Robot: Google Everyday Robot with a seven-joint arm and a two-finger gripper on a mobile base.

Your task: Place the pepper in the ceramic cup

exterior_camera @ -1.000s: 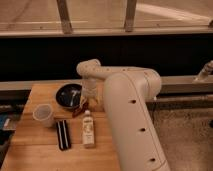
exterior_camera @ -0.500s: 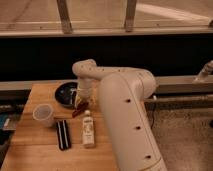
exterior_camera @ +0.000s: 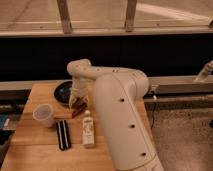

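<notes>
Gripper (exterior_camera: 78, 101) of the single white arm (exterior_camera: 118, 115), pointed downward over the far part of the wooden table (exterior_camera: 30, 152), just to the right of the wide black bowl (exterior_camera: 63, 92); whether it is closed on anything or standing wide cannot be told from this view. Directly beneath it, a slim dark red-brown piece, the pepper (exterior_camera: 77, 109), shows low at the table surface beside the bowl's right rim; contact between pepper and gripper cannot be confirmed. Ceramic cup (exterior_camera: 44, 114), pale and round, upright on the table to the left of the pepper and nearer the camera than the bowl, apart from both. Black ridged bar (exterior_camera: 63, 134), lying lengthwise in front of the cup and slightly to its right. White bottle (exterior_camera: 88, 129) with a label, lying on the table just right of the bar, its neck toward the pepper. Arm's large white body fills the right half of the table view, its upper link reaching leftward from the body to the gripper.
</notes>
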